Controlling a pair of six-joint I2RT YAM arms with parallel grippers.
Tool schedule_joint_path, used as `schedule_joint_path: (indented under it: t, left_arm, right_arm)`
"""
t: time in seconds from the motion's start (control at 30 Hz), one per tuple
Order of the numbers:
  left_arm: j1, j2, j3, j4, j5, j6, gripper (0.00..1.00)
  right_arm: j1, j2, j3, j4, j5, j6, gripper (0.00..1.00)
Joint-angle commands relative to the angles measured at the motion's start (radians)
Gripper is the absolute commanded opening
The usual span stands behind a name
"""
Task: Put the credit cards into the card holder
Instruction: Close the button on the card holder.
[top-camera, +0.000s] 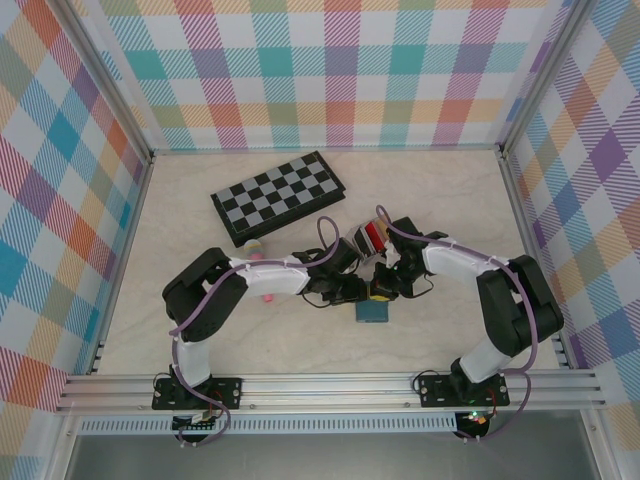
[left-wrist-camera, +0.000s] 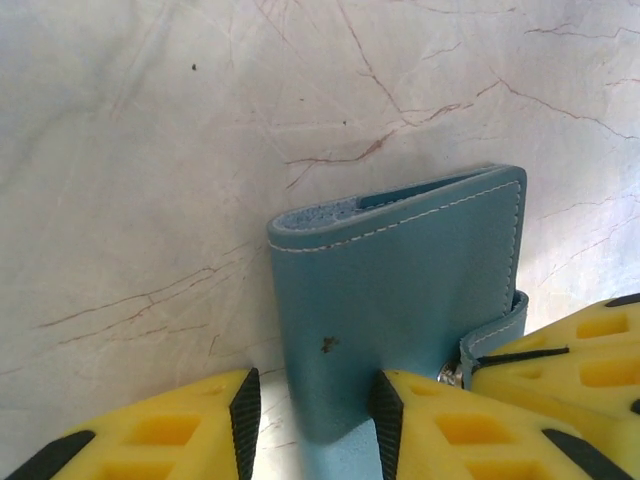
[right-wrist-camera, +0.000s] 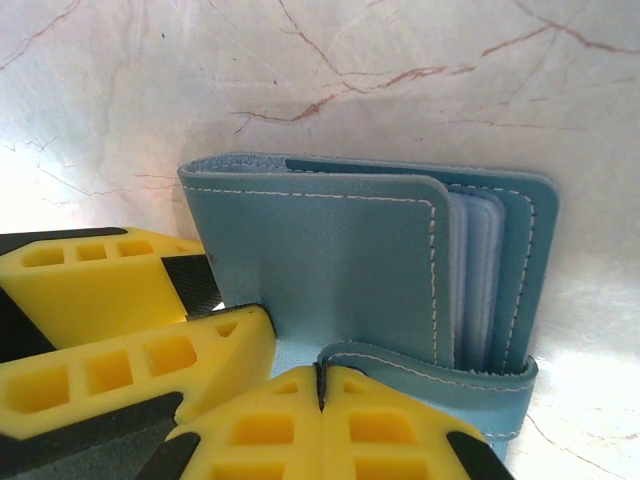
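I count one card holder (top-camera: 373, 312), a single teal wallet with one strap (right-wrist-camera: 430, 365) across its open edge, and one folded checkerboard (top-camera: 280, 197). The credit cards (top-camera: 373, 237) make one small bunch with red showing, but they are too small on my screen to number. The pinkish bits (top-camera: 258, 247) by the left arm (top-camera: 215, 290) could be one thing or two. On the rig itself I have two arms, that one and the right arm (top-camera: 500, 290), and two grippers, the left gripper (left-wrist-camera: 315, 400) and the right gripper (right-wrist-camera: 320, 385), each with two yellow fingers (right-wrist-camera: 260, 430).
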Motion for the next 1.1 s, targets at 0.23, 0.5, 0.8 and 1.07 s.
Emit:
schedule_joint_path:
  t: [0.23,0.5,0.8,1.07]
  left_arm:
    - [-0.03,0.053,0.006,0.04,0.051,0.008,0.31]
    - [-0.031,0.05,0.006,0.036,0.045,0.006,0.23]
    - [-0.03,0.043,0.002,0.033,0.036,0.002,0.21]
    - [-0.03,-0.09,-0.028,-0.028,-0.125,0.018,0.28]
  right_arm:
    - [0.017,0.05,0.014,0.01,-0.03,0.006,0.0]
    - [0.018,0.068,-0.032,-0.005,0.023,0.02,0.0]
    - [0.018,0.036,-0.141,0.03,0.085,0.073,0.0]
    - [0.016,-0.171,-0.035,0.043,0.09,0.051,0.28]
